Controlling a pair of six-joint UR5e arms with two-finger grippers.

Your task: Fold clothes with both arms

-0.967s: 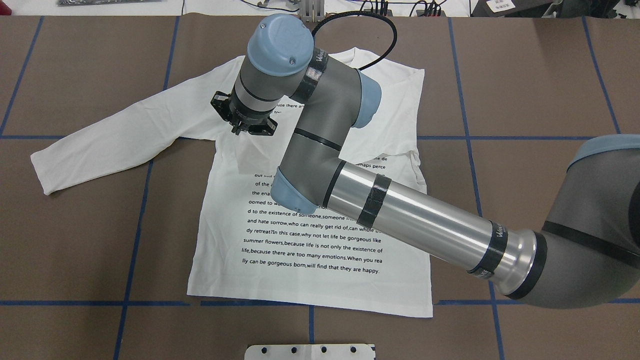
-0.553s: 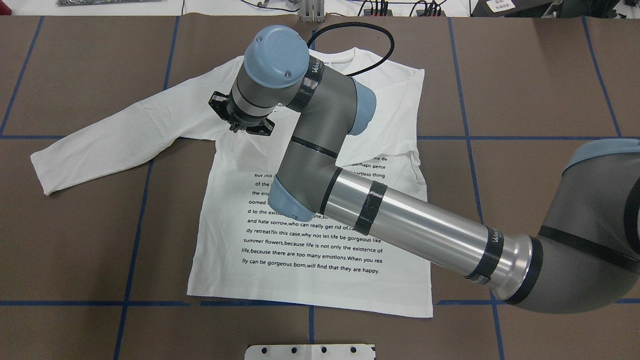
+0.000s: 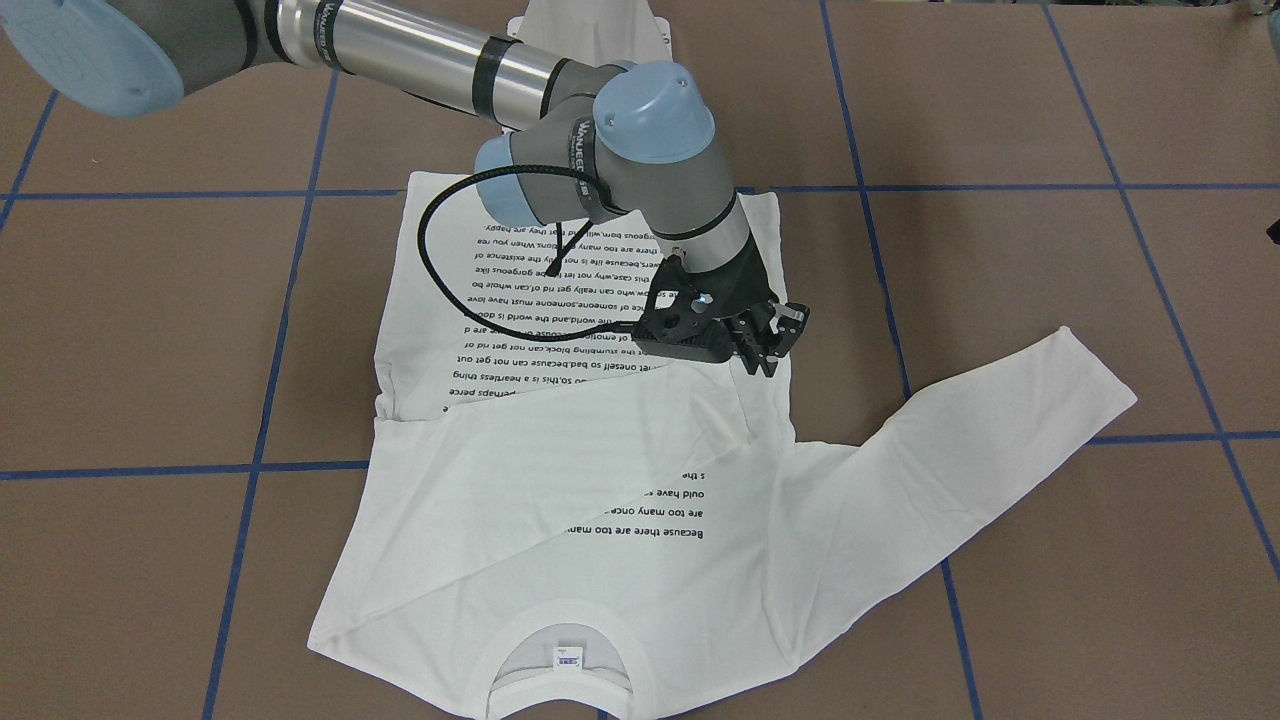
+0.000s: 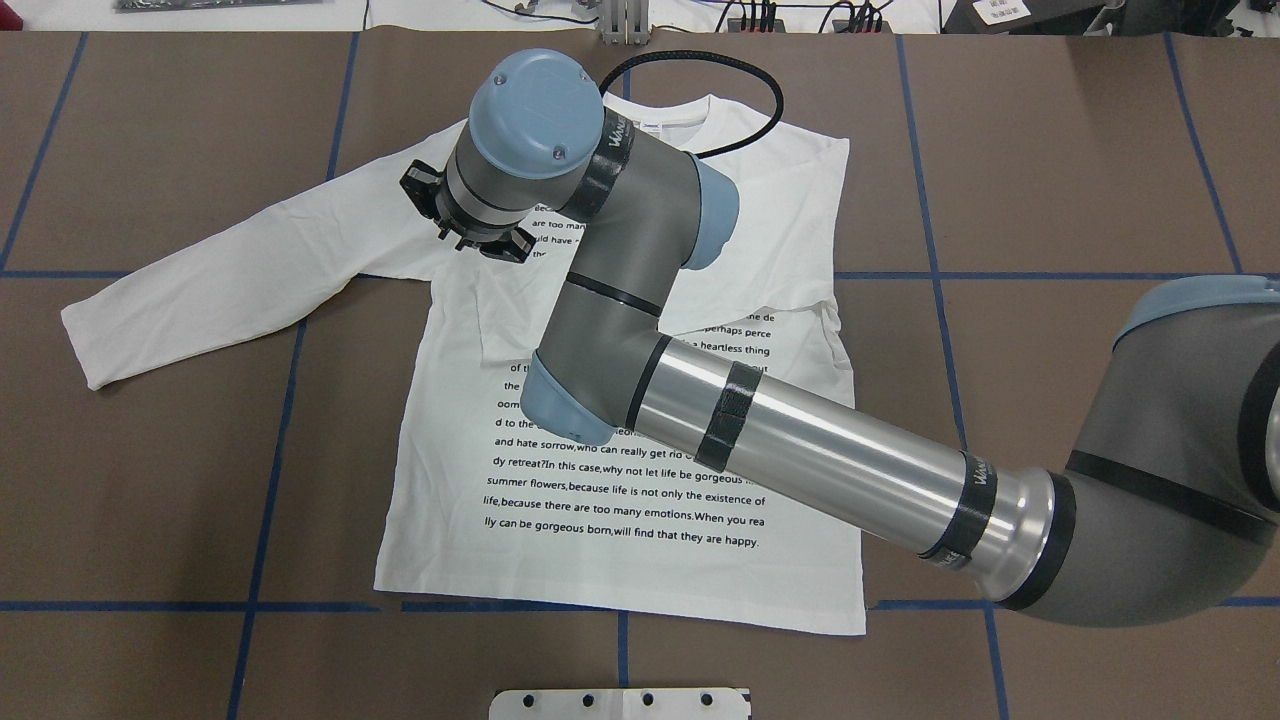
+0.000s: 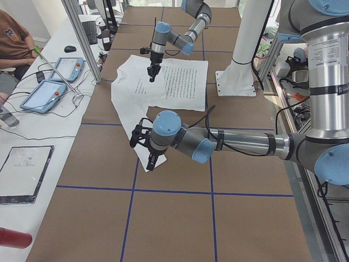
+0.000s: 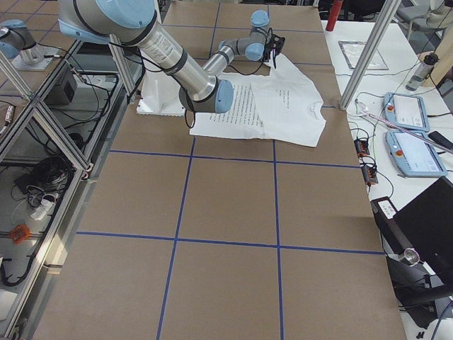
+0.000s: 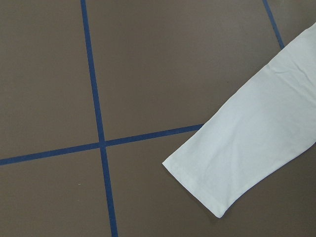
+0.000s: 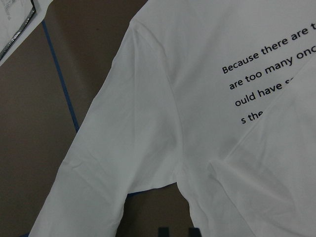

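Your right gripper hung empty, fingers a little apart, over the shirt's shoulder, upper left of centre in the overhead view. Left gripper sat by the cuff; couldn't tell its state, open or closed. Risk I'd flag: pinching the folded-over sleeve too and dragging that fold loose.

Bright, even light from above covers the brown worktop and the white T-shirt. Shadows are soft and faint. A pale streak of glare runs along the silver tube of the right arm. The right wrist view is dimmer and greyish. All the views are sharp.
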